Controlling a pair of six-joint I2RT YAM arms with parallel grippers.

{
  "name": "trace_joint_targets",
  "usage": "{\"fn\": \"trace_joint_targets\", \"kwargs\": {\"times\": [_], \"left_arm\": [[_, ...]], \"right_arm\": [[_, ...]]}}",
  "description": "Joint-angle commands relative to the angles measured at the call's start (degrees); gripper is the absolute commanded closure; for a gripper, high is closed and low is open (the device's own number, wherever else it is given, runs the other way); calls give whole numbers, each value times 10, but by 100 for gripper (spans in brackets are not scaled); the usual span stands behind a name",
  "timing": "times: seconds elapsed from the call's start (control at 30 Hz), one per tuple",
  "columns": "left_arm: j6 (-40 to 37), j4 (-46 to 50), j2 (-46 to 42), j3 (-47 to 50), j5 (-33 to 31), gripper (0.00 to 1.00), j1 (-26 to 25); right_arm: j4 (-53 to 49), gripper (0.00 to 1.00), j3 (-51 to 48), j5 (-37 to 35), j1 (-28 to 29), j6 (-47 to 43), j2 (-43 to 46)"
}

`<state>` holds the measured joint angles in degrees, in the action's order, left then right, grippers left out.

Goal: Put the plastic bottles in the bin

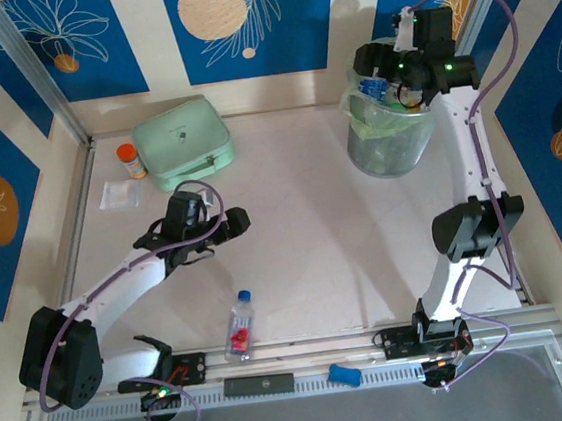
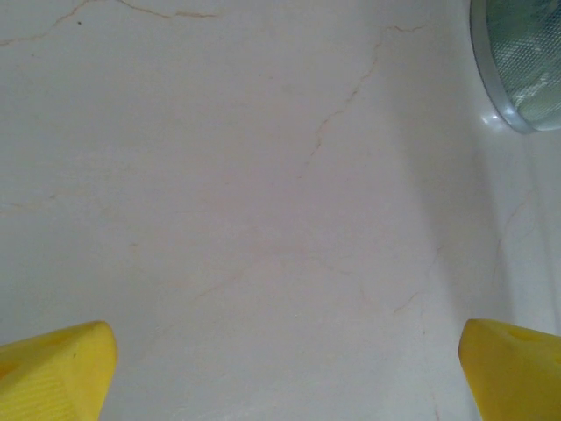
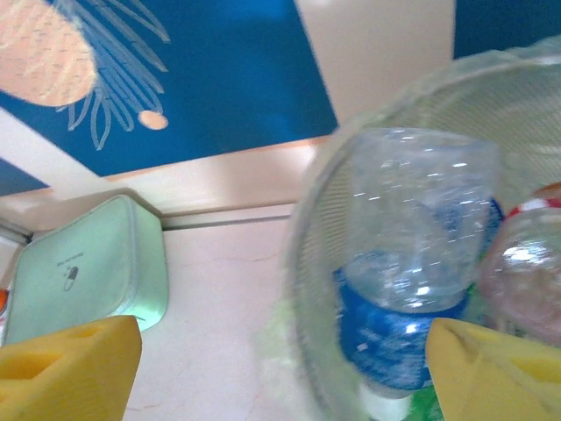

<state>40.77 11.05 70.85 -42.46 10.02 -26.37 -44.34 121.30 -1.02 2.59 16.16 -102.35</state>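
Blue leaf-print wall panels w/ cream strips are ringing a pale, faintly veined tabletop, evenly lit.

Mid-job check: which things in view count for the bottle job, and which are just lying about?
For the job: bin; red-label bottle lying near the front edge; blue-label bottle at the bin's mouth.
Lying about: mint-green case; orange-capped jar; clear packet beside the jar; small blue object on the front rail.
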Motion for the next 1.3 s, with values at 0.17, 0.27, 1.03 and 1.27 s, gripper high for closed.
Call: {"fn": "trace_joint_targets", "kwargs": {"times": [0.17,0.27,1.03,1.27], "left_arm": [[-48,108,-59,-15,-13,0,-10],[-55,158,-87,-13,-22,0,-25],[131,270,-109,91,-133,3,-359],[160,245,-49,98,-154,14,-397]], "right_arm": [[157,6,-256,6,94,-14,138],[206,1,-346,8,137,5,166],[254,1,-466,-45,238,80,116],[244,1,-472,-53,237,78,122]]}}
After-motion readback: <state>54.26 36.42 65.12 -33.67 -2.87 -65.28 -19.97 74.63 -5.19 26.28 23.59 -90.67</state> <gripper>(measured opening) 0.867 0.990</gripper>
